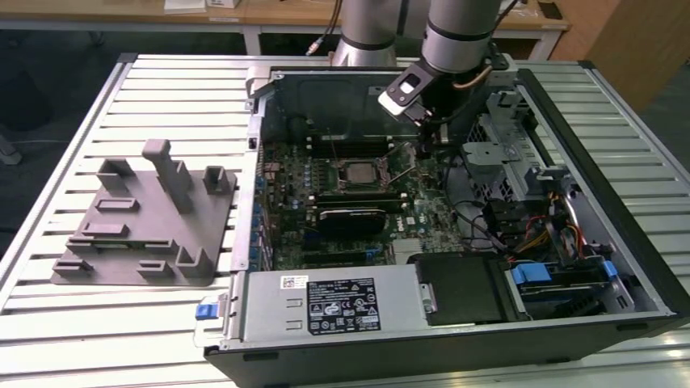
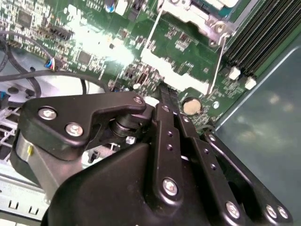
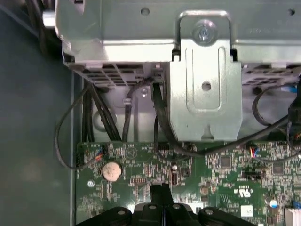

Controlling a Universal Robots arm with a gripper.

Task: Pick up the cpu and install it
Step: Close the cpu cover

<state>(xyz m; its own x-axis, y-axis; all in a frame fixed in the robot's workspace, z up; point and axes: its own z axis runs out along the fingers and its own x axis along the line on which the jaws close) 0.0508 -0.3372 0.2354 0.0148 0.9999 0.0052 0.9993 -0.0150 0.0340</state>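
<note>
In the exterior view the cpu point(image 1: 354, 172) is a small silvery-grey square lying in the motherboard socket point(image 1: 353, 159) inside the open computer case. My gripper point(image 1: 424, 149) hangs low over the board, just to the exterior view's right of the socket. Both wrist views show its black fingers pressed together into one narrow tip, my gripper point(image 2: 162, 92) being shut with nothing between them. That tip point(image 3: 162, 190) stands close above the green board, near a round coin battery point(image 3: 112, 171) and beside a thin socket lever point(image 2: 218, 61). I cannot tell whether the tip touches the board.
A grey plastic fixture point(image 1: 145, 222) stands on the slatted table point(image 1: 119, 323) at the exterior view's left. Inside the case are a metal drive cage point(image 3: 204, 84), loose black cables point(image 3: 160, 122), memory slots point(image 2: 263, 33) and the power supply point(image 1: 334, 307) at the front.
</note>
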